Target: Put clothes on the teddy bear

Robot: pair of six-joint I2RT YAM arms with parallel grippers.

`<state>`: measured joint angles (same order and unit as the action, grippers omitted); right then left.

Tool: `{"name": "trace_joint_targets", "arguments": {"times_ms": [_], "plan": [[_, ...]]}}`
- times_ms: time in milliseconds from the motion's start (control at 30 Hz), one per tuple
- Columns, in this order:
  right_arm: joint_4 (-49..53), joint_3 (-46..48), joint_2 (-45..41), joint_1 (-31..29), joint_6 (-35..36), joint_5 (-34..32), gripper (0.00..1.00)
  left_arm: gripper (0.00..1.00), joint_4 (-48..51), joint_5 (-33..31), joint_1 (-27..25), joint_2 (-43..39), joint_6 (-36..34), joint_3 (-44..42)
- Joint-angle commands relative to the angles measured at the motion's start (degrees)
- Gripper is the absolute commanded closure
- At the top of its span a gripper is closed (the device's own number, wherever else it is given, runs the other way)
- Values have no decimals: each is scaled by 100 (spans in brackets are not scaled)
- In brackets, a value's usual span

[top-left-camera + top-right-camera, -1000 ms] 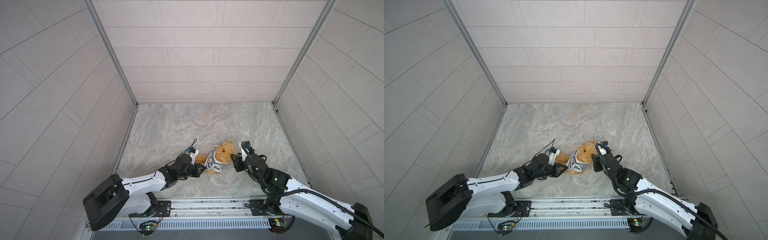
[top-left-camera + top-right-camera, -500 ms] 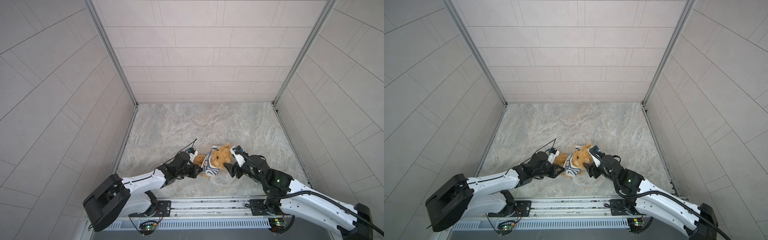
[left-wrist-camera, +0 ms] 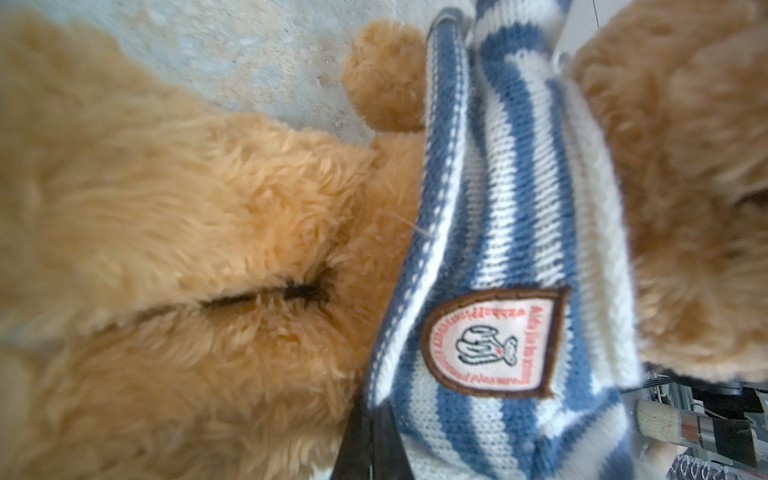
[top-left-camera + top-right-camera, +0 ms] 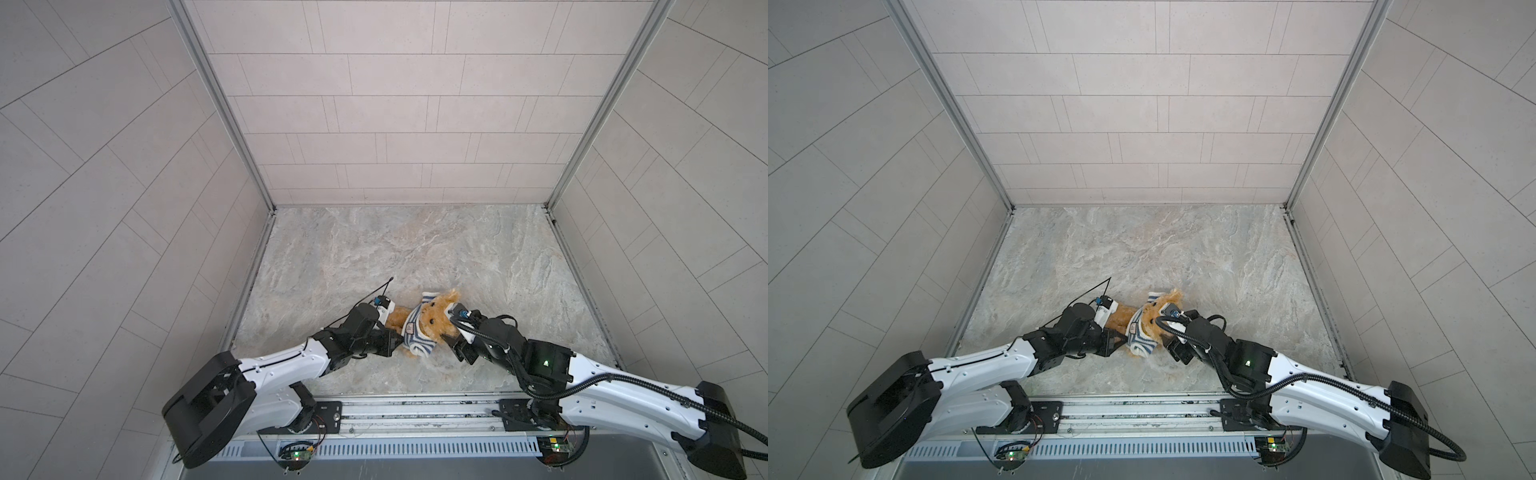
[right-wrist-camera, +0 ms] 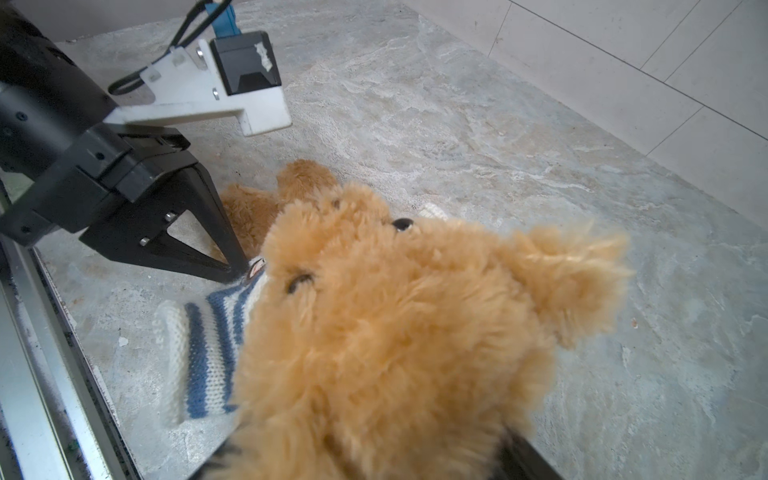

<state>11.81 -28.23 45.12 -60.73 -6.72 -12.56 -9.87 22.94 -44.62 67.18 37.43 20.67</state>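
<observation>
Marbled grey tabletop (image 4: 374,249), fluffy golden-brown plush teddy bear (image 4: 434,322) is lying head toward my right gripper (image 4: 452,334), jaws straddling it, can't tell if gripping. My left gripper (image 5: 237,274) is pinching the blue-and-white striped knit shirt (image 3: 498,208).

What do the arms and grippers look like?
Left arm and right arm: white shells, black joints, black bases. Left gripper: black triangular fingers; right gripper black too. White camera bracket at each wrist, blue connector. Black corrugated hose along right arm.
</observation>
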Motion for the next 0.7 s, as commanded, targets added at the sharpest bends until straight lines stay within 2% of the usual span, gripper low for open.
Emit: {"name": "trace_joint_targets", "arguments": {"times_ms": [0,233,567,667], "plan": [[225,-129,-71,-199,172,-671,19,100,134,-29,45,-89,-114,104],[155,-82,-337,-361,300,-918,12,100,135,-40,39,-100,-125,69],[-84,-4,-291,-1254,1059,-1986,6,100,82,17,40,-78,-87,58],[-259,53,-312,-1399,1328,-2059,5,100,108,15,41,-124,-81,60]]}}
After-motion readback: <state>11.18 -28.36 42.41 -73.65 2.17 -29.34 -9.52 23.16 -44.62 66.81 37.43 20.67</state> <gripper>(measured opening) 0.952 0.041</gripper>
